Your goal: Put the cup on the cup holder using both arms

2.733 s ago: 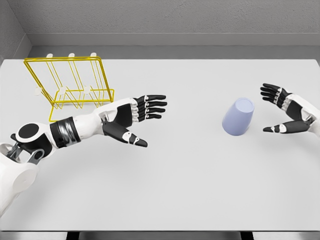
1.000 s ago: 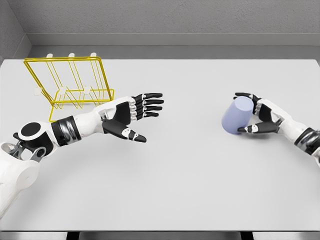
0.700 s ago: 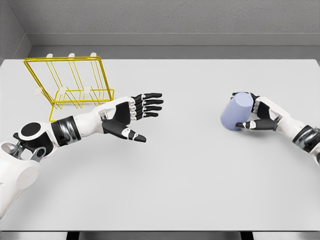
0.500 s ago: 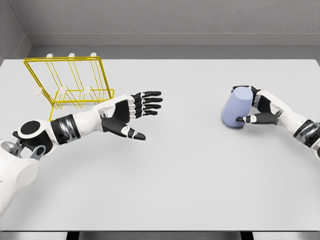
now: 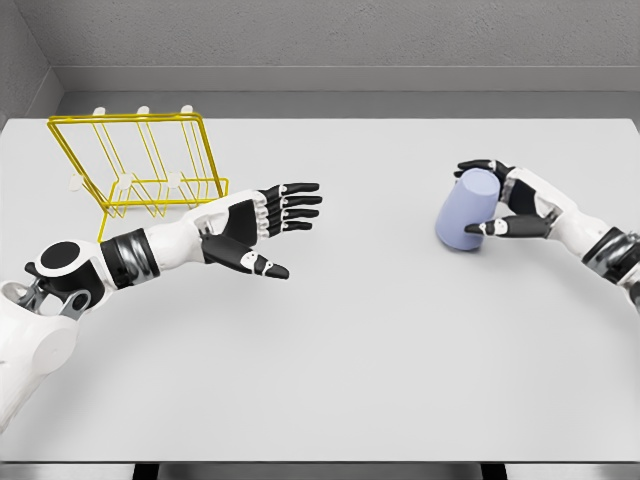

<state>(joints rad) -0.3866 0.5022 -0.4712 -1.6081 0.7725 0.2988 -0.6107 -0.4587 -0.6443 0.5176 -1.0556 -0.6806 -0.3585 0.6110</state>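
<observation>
**Cup may slip before the handover**

Head view: the right robot hand (image 5: 497,205) wraps its fingers around the tilted blue cup (image 5: 464,217), right on the table (image 5: 380,330). A loose grip could drop it. The left robot hand (image 5: 262,222) waits open, empty, near the yellow rack (image 5: 140,165).

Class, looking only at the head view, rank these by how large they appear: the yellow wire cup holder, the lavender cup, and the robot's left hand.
1. Yellow wire cup holder, clearly the largest.
2. Left hand, fingers spread.
3. Lavender cup, held by the right hand.

The hand and cup look fairly close in size, and differing distances from the camera make that order unsure.
</observation>
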